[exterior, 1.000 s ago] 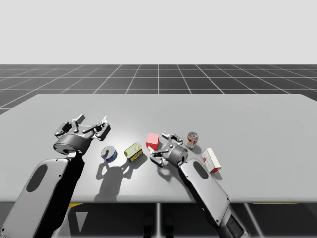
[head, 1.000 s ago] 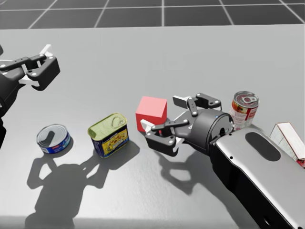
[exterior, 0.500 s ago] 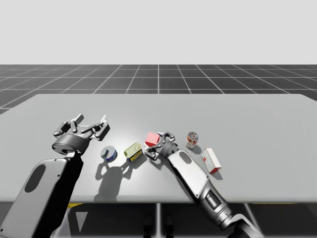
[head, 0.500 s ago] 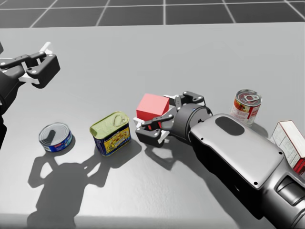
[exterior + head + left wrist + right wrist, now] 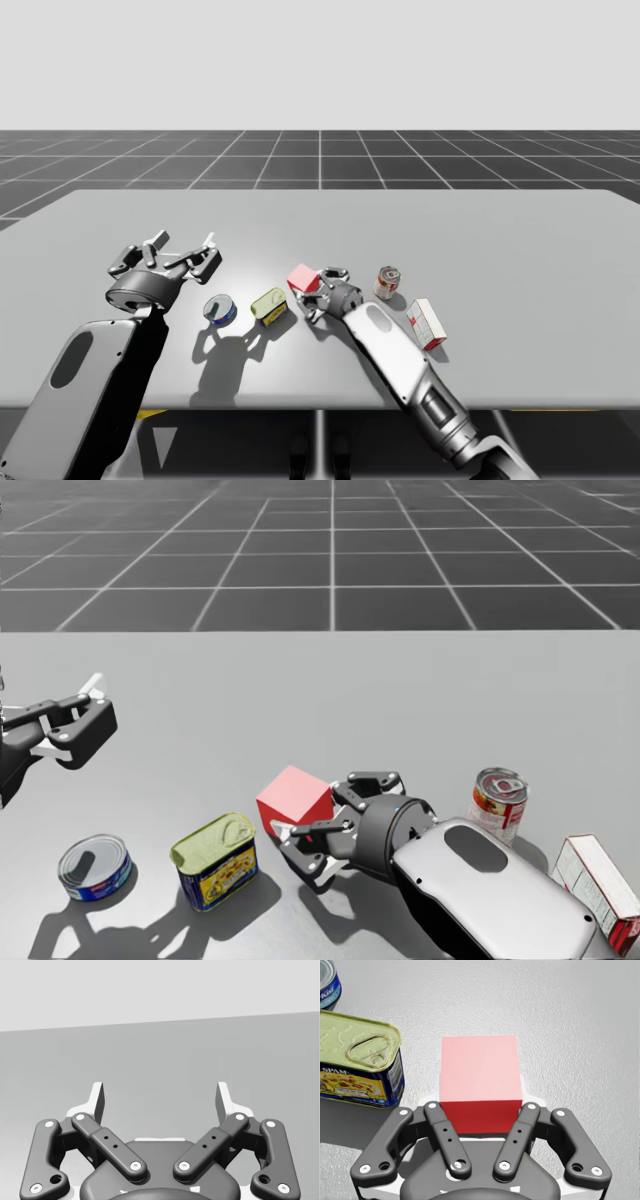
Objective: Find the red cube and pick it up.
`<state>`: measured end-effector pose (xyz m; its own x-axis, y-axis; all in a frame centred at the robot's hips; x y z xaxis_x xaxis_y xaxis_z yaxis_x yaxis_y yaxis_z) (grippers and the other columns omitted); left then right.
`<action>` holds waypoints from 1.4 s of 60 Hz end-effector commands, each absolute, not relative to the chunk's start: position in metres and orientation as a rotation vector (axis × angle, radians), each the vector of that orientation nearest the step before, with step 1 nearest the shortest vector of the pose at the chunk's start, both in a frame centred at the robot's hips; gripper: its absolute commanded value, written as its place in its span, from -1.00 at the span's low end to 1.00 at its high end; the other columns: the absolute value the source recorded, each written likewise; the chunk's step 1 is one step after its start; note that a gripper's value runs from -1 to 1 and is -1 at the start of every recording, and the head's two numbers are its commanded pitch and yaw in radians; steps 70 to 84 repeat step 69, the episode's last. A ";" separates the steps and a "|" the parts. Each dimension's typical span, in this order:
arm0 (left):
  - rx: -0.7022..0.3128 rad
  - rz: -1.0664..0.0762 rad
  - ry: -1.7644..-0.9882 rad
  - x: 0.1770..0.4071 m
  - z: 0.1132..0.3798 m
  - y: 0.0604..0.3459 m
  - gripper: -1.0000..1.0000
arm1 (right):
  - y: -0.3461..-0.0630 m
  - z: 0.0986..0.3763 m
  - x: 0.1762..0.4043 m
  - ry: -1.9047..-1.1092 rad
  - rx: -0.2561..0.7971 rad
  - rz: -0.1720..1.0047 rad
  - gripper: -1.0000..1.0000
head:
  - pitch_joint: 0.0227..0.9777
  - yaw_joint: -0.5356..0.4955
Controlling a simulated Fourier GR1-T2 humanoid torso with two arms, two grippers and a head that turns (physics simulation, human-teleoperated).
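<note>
Our right gripper (image 5: 481, 1106) was pinched on the red cube (image 5: 480, 1072), its two fingers (image 5: 519, 1132) pressed against opposite sides of the block. In the head view that gripper (image 5: 312, 832) lay low over the table (image 5: 480, 230), with the cube (image 5: 293, 796) tilted between its fingers. We could not tell whether the cube (image 5: 302, 277) was clear of the surface.

Ahead of the right gripper (image 5: 318, 295) and off to one side, just beside the cube but apart from it, stood a rectangular blue can with a yellow lid (image 5: 360, 1067). Beyond that can (image 5: 213, 860), farther from the gripper, sat a low round blue can (image 5: 327, 982) (image 5: 93, 868). On the other side of our right arm, near the wrist, stood a red-and-white round can (image 5: 497, 802), upright. Just beside the forearm, farther back, lay a red-and-white box (image 5: 600, 890).

Our left gripper (image 5: 160, 1102) hung above the table with its fingers spread wide. In the high view it (image 5: 185, 247) was well apart from the cube, with both blue cans (image 5: 219, 310) (image 5: 268, 304) lying between the two grippers.
</note>
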<state>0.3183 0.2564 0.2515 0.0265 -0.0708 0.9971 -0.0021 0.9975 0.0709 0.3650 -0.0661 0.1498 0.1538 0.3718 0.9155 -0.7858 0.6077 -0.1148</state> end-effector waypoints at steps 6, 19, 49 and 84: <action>0.059 -0.057 -1.542 0.319 0.251 0.255 -1.00 | -0.075 0.127 0.359 -1.091 0.375 0.804 1.00 | -0.01 0.06; 0.059 -0.056 -1.542 0.319 0.250 0.255 -1.00 | -0.077 0.137 0.360 -1.114 0.370 0.788 1.00 | -0.11 0.07; 0.053 -0.050 -1.552 0.318 0.252 0.258 -1.00 | -0.096 0.241 0.351 -1.366 0.265 0.635 1.00 | -0.10 0.04; 0.053 -0.049 -1.552 0.319 0.252 0.257 -1.00 | -0.127 0.338 0.335 -1.692 0.225 0.485 1.00 | -0.12 0.03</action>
